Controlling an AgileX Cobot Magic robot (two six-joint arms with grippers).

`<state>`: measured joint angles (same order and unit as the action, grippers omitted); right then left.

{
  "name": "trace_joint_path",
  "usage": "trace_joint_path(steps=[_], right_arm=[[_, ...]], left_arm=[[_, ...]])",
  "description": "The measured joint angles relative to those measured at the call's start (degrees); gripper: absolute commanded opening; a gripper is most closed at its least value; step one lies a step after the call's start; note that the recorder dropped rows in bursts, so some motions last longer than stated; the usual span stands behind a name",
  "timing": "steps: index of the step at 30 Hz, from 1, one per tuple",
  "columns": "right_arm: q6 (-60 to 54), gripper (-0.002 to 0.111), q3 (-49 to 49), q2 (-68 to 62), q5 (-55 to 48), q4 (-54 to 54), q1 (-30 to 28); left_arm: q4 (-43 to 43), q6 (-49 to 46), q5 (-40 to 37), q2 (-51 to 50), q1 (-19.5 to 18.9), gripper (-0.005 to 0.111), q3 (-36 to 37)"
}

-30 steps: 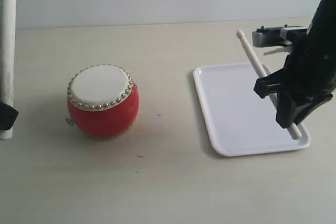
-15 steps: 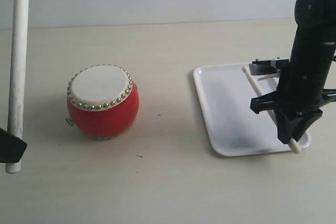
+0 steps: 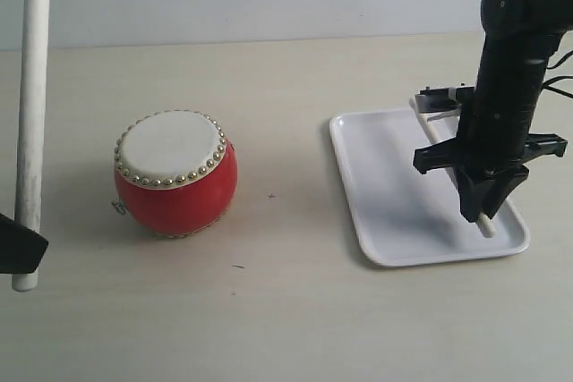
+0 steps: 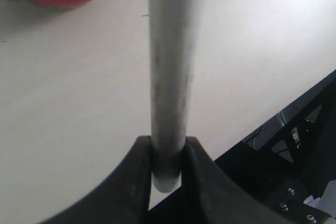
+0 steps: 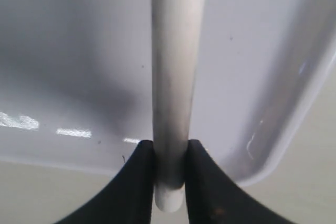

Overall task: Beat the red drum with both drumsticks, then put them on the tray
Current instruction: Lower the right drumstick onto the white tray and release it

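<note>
Beige tabletop (image 3: 295,310): drumstick (image 5: 173,66) within right tool (image 5: 169,179)

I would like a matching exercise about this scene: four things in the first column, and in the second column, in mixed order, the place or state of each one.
1. red drum
2. tray
3. left arm's drumstick
4. right arm's drumstick

A. held slanted over the tray
B. stands free on the table, skin up
C. held almost upright, left of the drum
D. white, flat on the table, right of the drum

Pairs: 1-B, 2-D, 3-C, 4-A
</note>
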<state>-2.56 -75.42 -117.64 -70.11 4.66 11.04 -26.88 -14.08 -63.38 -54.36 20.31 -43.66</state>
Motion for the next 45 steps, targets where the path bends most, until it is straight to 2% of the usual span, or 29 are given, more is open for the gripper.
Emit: trace_joint_path(steps=[5,24,33,45], right_arm=[[0.2,0.0,0.0,-0.4,0.0,0.1,-3.2],[0.2,0.001,0.0,-3.3,1.0,0.5,-3.2],[0.2,0.02,0.0,-3.3,1.1,-0.3,-3.2],[0.2,0.026,0.0,-2.9,2.2,-0.3,-3.2]], left_arm=[[0.0,-0.2,1.0,0.0,0.0,0.0,0.0],[0.5,-0.2,3.2,0.0,0.0,0.0,0.0],[0.5,-0.2,3.2,0.0,0.0,0.0,0.0],[0.1,-0.2,3.1,0.0,0.0,0.0,0.0]])
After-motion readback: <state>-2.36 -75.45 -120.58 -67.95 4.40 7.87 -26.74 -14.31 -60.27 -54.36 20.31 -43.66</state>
